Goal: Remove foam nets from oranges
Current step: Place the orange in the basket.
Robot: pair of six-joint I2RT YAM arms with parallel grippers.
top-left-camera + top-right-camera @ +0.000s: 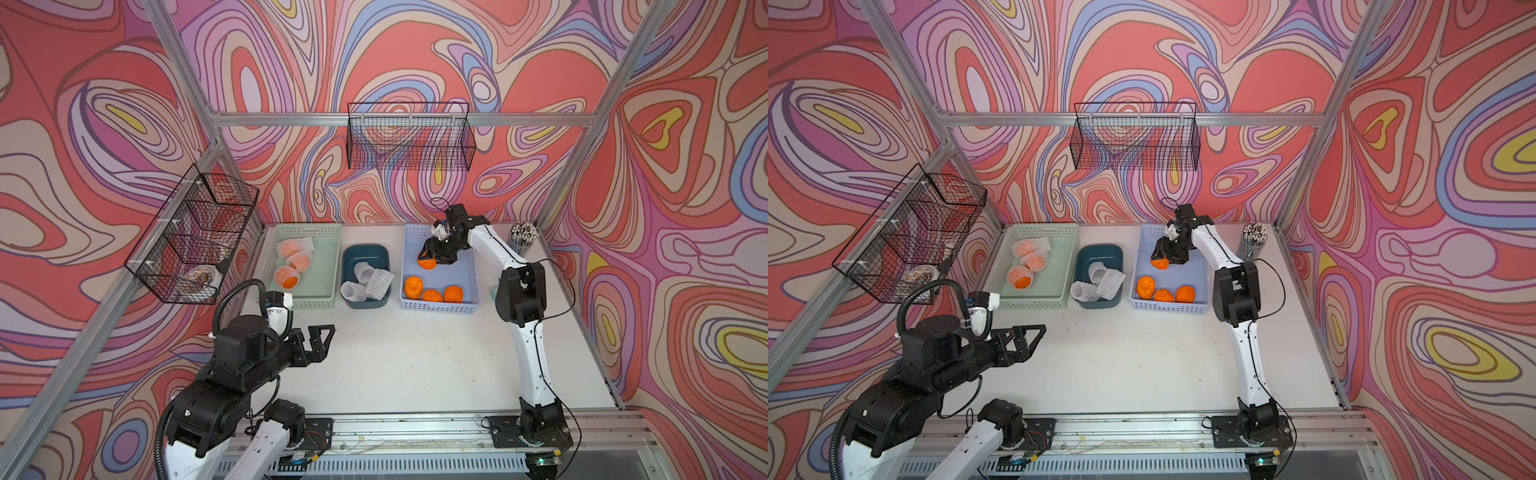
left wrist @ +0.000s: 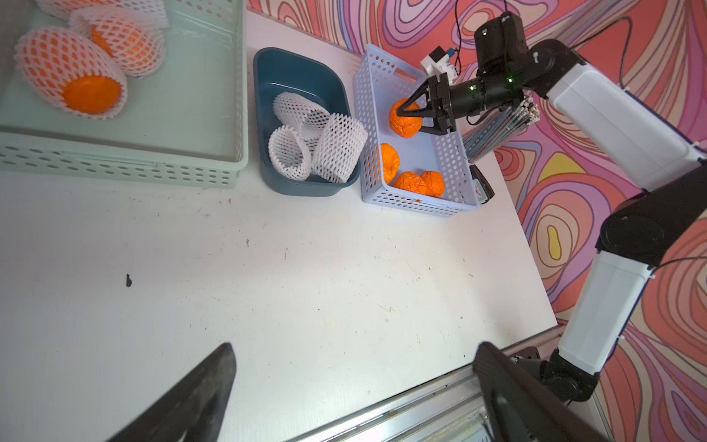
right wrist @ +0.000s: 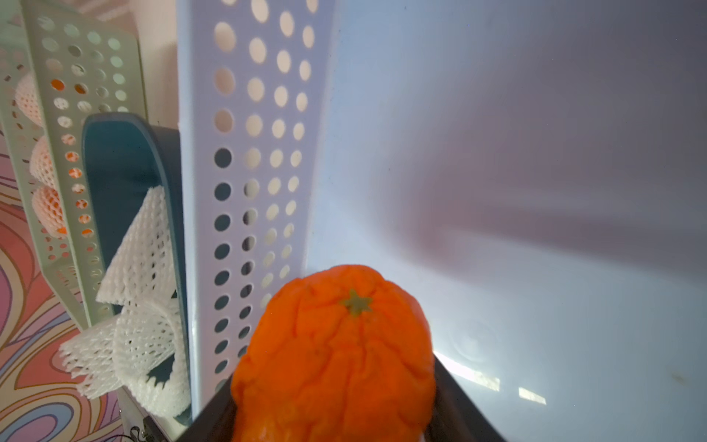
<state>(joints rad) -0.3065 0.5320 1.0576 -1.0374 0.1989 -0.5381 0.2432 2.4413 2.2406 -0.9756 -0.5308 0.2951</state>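
Note:
My right gripper (image 1: 429,258) is shut on a bare orange (image 3: 336,356) with lumpy skin and holds it inside the lavender basket (image 1: 471,266), near its far left wall. Three more bare oranges (image 1: 432,294) lie at that basket's near end. In the pale green basket (image 1: 324,266) at the left lie three oranges in white foam nets (image 1: 293,262). Empty foam nets (image 1: 368,281) are piled in the dark teal tub (image 1: 365,251) between the two baskets. My left gripper (image 2: 354,352) hangs open above the bare table at the front left, with nothing between its fingers.
A cup of pencils (image 1: 523,237) stands at the back right corner, behind my right arm. One black wire basket (image 1: 409,141) hangs on the back wall, and another (image 1: 191,241) on the left wall holds a small bowl. An aluminium rail (image 1: 415,428) runs along the table's front edge.

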